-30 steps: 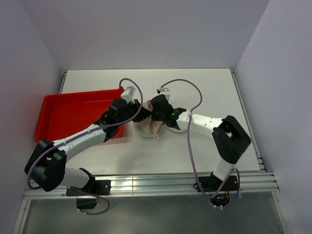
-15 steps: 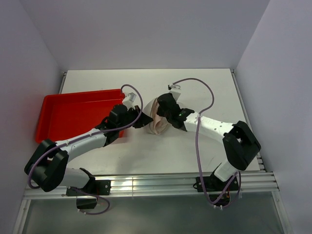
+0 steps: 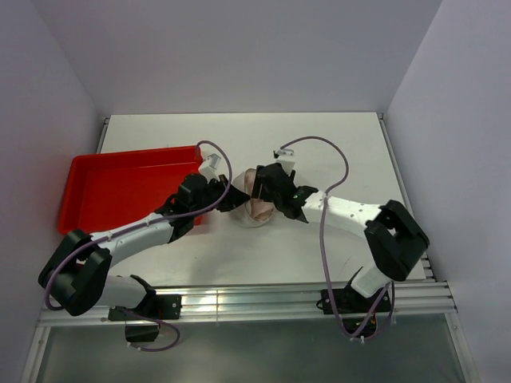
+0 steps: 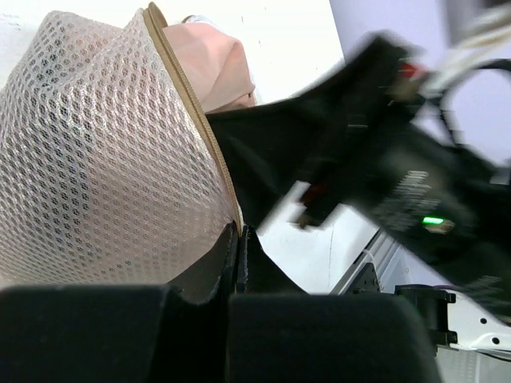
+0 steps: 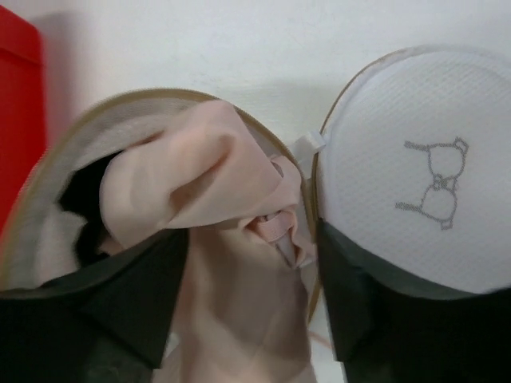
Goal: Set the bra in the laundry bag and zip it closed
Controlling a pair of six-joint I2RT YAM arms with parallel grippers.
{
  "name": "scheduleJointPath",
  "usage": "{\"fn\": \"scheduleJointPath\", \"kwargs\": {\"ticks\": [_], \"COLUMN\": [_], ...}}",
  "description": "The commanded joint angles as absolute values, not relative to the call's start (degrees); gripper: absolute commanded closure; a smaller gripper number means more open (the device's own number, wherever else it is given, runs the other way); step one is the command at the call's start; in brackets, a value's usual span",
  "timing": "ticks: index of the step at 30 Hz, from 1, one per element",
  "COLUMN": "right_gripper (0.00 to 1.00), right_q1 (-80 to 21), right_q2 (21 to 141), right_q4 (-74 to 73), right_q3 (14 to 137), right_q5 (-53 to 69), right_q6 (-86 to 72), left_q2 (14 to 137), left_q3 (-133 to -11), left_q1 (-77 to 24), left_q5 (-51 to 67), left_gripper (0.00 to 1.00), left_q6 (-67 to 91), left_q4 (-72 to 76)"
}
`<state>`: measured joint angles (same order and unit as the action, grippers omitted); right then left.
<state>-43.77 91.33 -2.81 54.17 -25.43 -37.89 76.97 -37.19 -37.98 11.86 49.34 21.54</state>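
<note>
The laundry bag [image 4: 88,159], a whitish mesh drum with a tan zipper rim [image 4: 190,112], lies on the table's middle [image 3: 254,215]. My left gripper [image 4: 239,239] is shut on that rim at the bag's left side [image 3: 233,199]. The pale pink bra [image 5: 200,175] sits bunched in the bag's open mouth and spills over its near edge. My right gripper [image 5: 251,307] hangs just above it [image 3: 265,190], jaws wide open with the fabric loose between the fingers [image 5: 136,295]. The bag's flat white lid [image 5: 415,167], marked with a small bra drawing, is folded back to the right.
A red plastic tray [image 3: 120,187] lies on the left of the white table [image 3: 335,144], close behind my left arm. It shows as a red strip [image 5: 14,120] in the right wrist view. Grey walls enclose the table on three sides.
My right gripper has opened and let go of the bra, which now rests in the bag's mouth. My left gripper has shifted slightly toward the near edge.
</note>
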Motion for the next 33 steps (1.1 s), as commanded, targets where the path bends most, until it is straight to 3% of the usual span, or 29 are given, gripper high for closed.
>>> {"fn": "scheduleJointPath", "kwargs": {"ticks": [1,4,12,14,18,20,27,33], "right_gripper": [0.23,0.11,0.10,0.14,0.35,0.36,0.10,0.04], "right_q1": [-43.1,-42.3,-41.8,-41.1,-36.1,-34.0,-26.5,-23.5], "right_q2": [82.6,79.9,68.9,66.6,59.4,57.6,63.2,71.6], "right_q4": [-2.3,-3.9,-5.5,-4.6,-0.9,2.8,10.6,16.5], "right_q3": [53.6,53.4,45.0,40.8,32.6,27.8,22.1,22.2], "right_q5": [-25.0,-19.3,-14.6,-17.1,-19.6,-20.0,-12.4,-6.5], "right_q6": [-34.5,-31.8,-32.2,-35.1,-42.8,-47.0,-55.3,-60.5], "left_q2": [74.1,73.4,72.2,72.2,72.2,72.2,72.2,72.0], "left_q3": [-37.6,-38.2,-38.2,-38.4,-38.5,-38.2,-37.9,-37.9], "left_q1": [-38.3,-38.3,-38.3,-38.3,-38.4,-38.3,-38.3,-38.3], "left_q5": [10.4,9.5,8.4,8.4,8.3,8.3,8.5,8.5], "left_gripper": [1.00,1.00,1.00,1.00,1.00,1.00,1.00,1.00], "left_q6": [48.6,47.7,46.6,46.5,46.2,46.3,46.4,46.1], "left_q4": [22.6,21.1,19.9,19.9,20.0,20.0,20.5,20.4]}}
